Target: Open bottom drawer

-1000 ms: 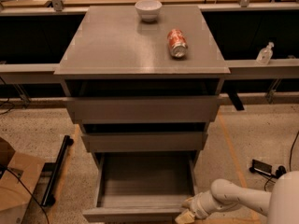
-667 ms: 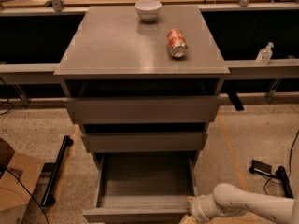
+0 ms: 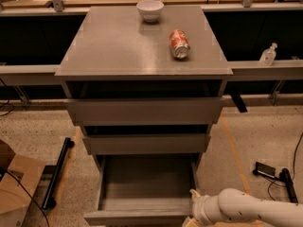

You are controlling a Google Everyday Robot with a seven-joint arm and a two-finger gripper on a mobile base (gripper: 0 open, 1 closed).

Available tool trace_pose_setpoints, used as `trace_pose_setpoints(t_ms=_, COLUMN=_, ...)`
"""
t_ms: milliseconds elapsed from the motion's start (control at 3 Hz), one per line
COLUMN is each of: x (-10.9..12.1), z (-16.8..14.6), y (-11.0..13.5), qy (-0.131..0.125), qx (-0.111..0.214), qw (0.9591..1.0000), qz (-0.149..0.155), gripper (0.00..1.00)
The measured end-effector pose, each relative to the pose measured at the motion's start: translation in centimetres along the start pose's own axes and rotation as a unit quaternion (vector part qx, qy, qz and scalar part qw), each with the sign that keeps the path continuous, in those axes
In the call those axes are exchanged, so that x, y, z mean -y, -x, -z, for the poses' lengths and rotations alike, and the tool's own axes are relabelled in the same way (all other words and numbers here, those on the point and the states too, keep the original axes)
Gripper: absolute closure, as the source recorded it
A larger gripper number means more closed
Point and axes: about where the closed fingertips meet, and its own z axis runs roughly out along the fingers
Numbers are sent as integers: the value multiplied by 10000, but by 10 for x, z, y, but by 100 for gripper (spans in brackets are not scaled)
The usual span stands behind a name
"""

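The bottom drawer (image 3: 137,217) sits at the near foot of the stack, pulled well out, its shallow grey inside bare to view. The gripper (image 3: 195,207) is at the drawer's near right front corner, touching or just beside it; it is open. The opening step looks almost complete, so the next move probably calls for a short, straight pull or a clean release. On the table (image 3: 118,46), the red can (image 3: 179,44) shows no readable writing.

I see a white bowl (image 3: 150,10) at 12 o'clock, a red can (image 3: 179,44) lying on its side near 1, a clear bottle (image 3: 268,55) at 2, a cardboard box (image 3: 16,183) at 8; the gripper (image 3: 193,207) at 5.
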Motion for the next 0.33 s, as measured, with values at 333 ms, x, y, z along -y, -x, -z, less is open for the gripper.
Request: trace_pose_setpoints(t_ms=333, x=0, z=4, y=3, qy=-47, qx=0, qw=10000, qz=43, gripper=0)
